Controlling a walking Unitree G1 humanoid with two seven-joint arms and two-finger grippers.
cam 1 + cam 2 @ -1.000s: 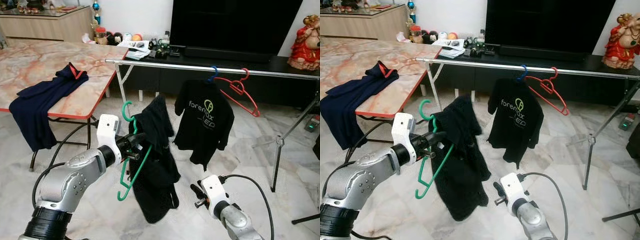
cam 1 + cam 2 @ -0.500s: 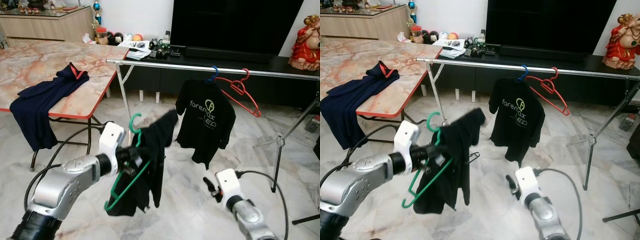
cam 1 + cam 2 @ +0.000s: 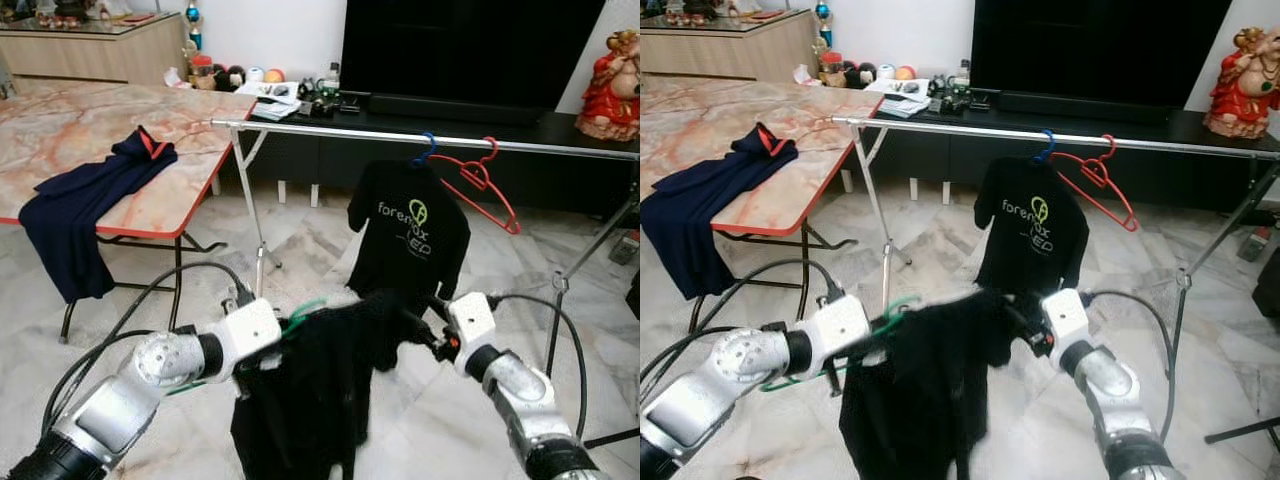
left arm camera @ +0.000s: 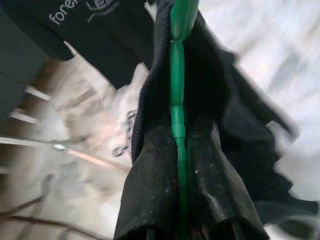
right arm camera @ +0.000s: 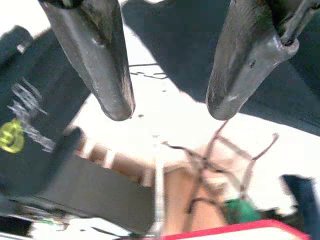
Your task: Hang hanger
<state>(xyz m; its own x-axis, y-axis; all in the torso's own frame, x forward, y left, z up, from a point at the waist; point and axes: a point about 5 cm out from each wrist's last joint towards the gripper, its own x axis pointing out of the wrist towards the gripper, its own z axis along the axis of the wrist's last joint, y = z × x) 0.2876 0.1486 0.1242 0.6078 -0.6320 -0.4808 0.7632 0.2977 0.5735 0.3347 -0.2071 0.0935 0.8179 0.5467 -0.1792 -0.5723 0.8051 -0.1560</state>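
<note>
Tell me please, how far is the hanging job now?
Done: the black garment is partly on the green hanger, and another black shirt already hangs on the metal rail.
In hand: the left gripper is shut on the green hanger, held low; the right gripper is open beside the garment.
Left: get the garment fully on, then lift the hanger and hook it on the rail.

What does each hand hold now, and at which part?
The left hand is shut on the green hanger, gripping its thin bar, with a black shirt draped over it. The right hand is open and holds nothing.
</note>
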